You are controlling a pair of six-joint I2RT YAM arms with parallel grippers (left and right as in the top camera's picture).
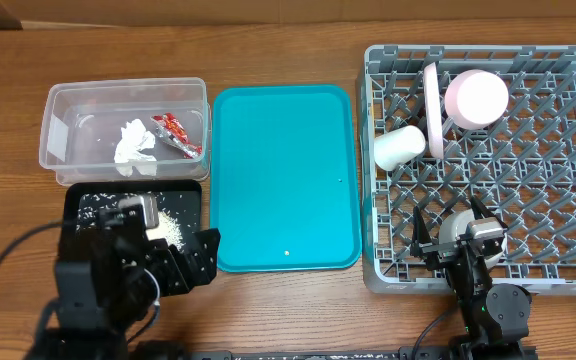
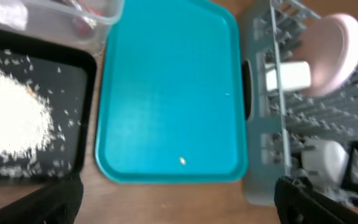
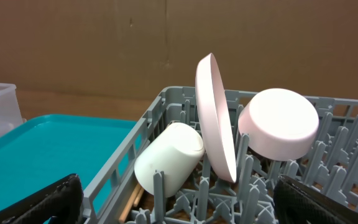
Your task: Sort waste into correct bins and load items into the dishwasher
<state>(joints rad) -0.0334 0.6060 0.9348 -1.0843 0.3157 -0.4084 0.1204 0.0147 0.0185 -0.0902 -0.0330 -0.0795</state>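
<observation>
The grey dish rack (image 1: 568, 150) holds the pink plate (image 1: 433, 108) on edge, the pale bowl (image 1: 476, 98) and the white cup (image 1: 399, 147) lying on its side; all three also show in the right wrist view, cup, plate (image 3: 215, 118), bowl (image 3: 278, 122). The clear tub (image 1: 63, 100) holds the white tissue (image 1: 134, 143) and the red wrapper (image 1: 177, 132). The black tray (image 1: 190, 200) holds rice scraps (image 2: 14, 121). My left gripper (image 1: 200, 262) is open and empty by the black tray. My right gripper (image 1: 458, 232) is open and empty over the rack's front.
A teal serving tray (image 1: 284, 175) lies between the bins and the rack, with a small scrap (image 1: 287, 252) near its front edge. The rack's upright pegs (image 3: 284, 186) stand close in front of my right gripper.
</observation>
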